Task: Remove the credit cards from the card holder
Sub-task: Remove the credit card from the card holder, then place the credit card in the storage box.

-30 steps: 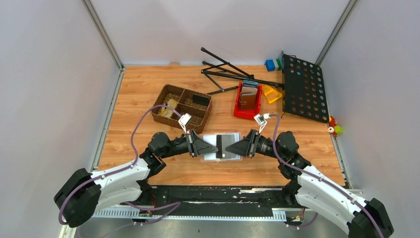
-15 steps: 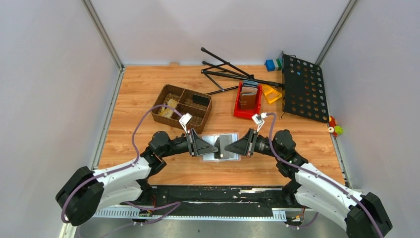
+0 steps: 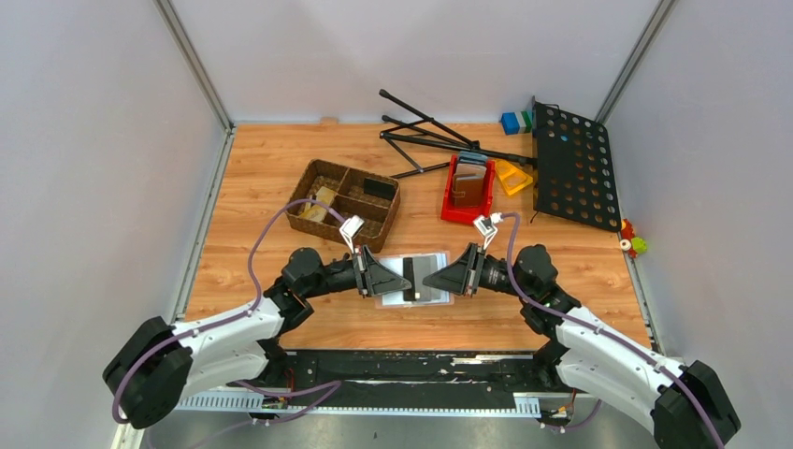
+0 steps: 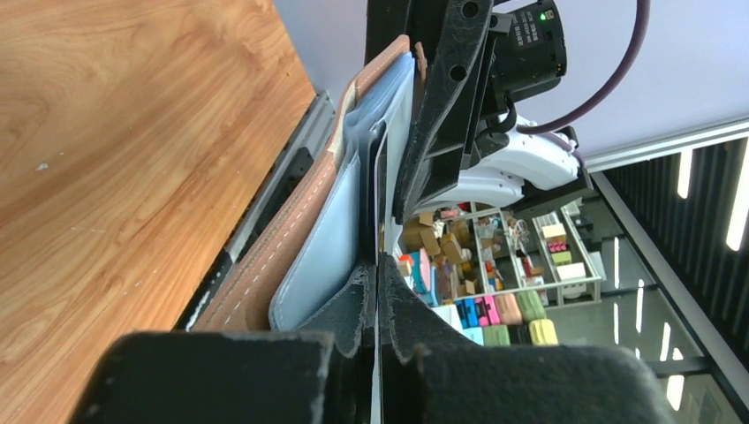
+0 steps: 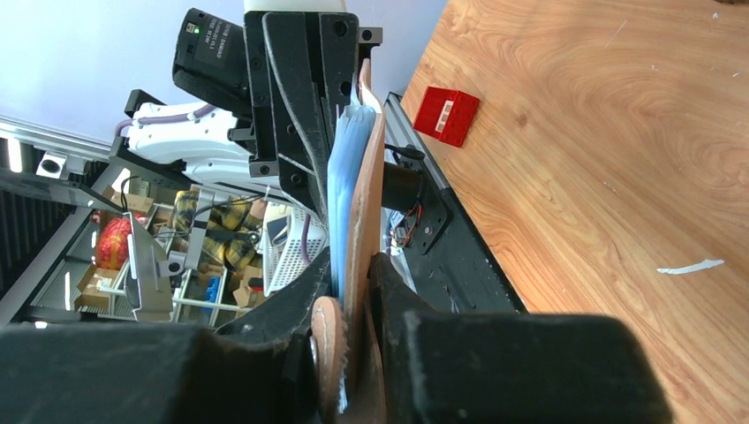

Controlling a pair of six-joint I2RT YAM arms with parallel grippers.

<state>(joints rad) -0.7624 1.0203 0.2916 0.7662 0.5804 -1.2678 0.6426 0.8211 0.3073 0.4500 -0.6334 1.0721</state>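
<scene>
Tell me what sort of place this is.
Likely a robotics lab test cell: a wooden tabletop boxed in by grey panels, a left arm and a right arm bolted at its near edge, and storage shelves of boxes beyond the table in the left wrist view.

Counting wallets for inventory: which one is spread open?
The card holder between the left pincer and right pincer, grey lining showing; the brown wallet standing in the red bin looks folded shut.
</scene>
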